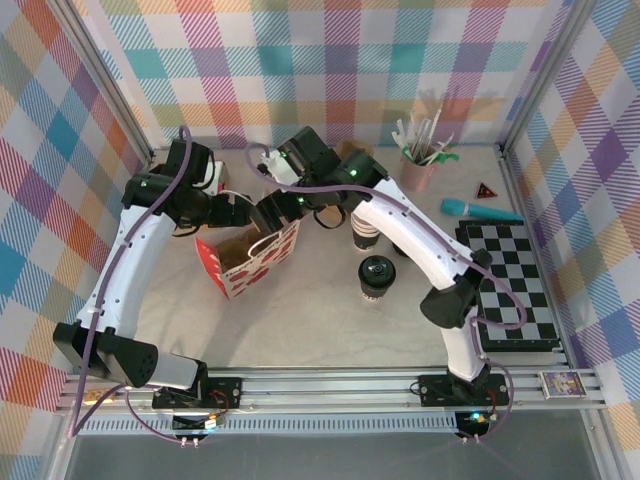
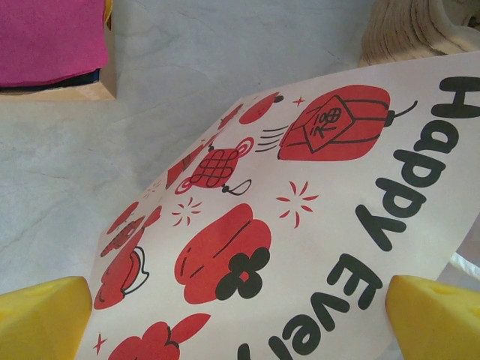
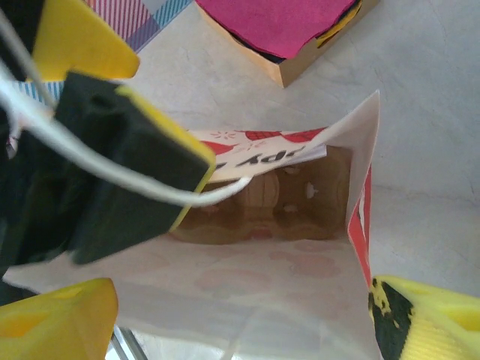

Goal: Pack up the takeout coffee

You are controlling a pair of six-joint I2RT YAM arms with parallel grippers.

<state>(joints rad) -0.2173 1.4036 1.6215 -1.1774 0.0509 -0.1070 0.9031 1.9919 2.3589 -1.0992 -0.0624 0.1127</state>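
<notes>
The top external camera is looking down from above and behind the arm bases, which are sitting along the bottom edge. It is taking in the whole desk [image 1: 300, 330] from far off, with the paper bag [image 1: 250, 262] left of centre. The left wrist camera is facing that bag's printed side at very close range, the left gripper [image 2: 240, 326] spreading its jaws to the lower corners. The right wrist camera is peering steeply down into the bag's open mouth from close above, the right gripper [image 3: 240, 322] framing the bottom. Both wrist views are sharing the bag and a pink-topped box [image 2: 49, 45] near the frame's top.
</notes>
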